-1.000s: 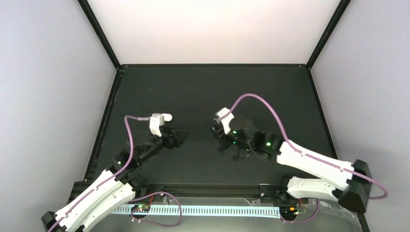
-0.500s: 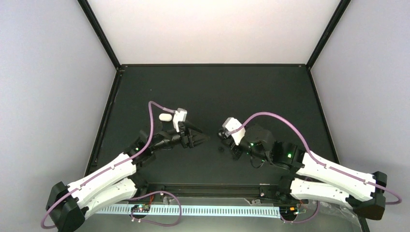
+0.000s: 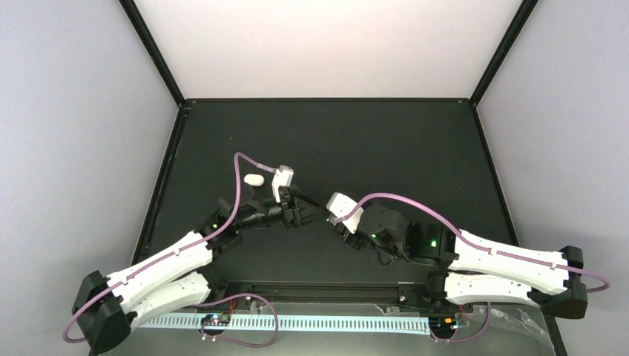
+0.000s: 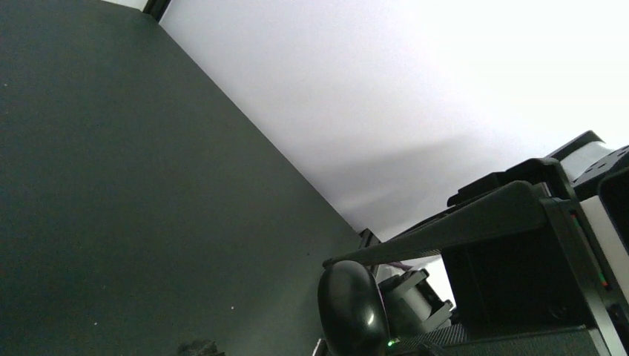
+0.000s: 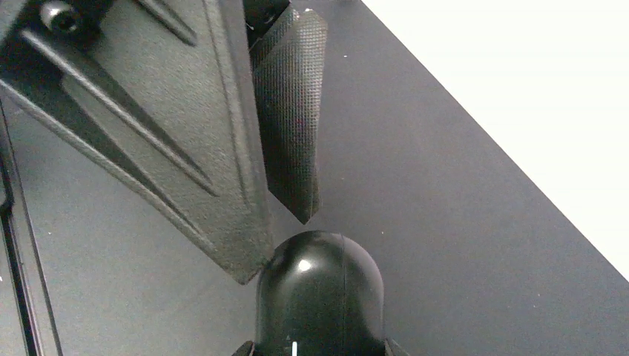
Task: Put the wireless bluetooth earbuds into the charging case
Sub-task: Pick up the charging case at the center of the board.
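Two tools: closer together now, over the middle of the black counter (image 3: 386, 141).
Left tool (image 3: 310, 213): half spread, narrowing.
Right tool (image 3: 343, 225): pinching glossy black oval charging case (image 5: 319, 297).
Meaning: probably opening the case next.

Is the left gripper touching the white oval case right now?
Apart. Top view shows bare table between the left gripper and the white oval case.
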Action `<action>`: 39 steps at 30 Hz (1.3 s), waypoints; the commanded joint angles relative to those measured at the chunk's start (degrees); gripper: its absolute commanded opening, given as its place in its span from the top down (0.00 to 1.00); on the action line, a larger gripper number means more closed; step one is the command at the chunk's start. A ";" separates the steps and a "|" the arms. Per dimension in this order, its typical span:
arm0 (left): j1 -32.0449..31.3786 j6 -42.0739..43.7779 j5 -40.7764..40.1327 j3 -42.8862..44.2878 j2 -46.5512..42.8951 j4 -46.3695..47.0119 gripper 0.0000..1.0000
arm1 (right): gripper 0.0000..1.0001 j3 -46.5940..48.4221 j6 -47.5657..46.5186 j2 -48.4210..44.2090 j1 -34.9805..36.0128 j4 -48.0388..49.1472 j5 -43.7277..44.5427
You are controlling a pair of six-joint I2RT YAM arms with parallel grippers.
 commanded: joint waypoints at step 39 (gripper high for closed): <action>-2.39 -3.71 2.87 3.08 6.01 4.82 0.84 | 0.59 2.58 -1.85 3.31 1.96 3.72 3.56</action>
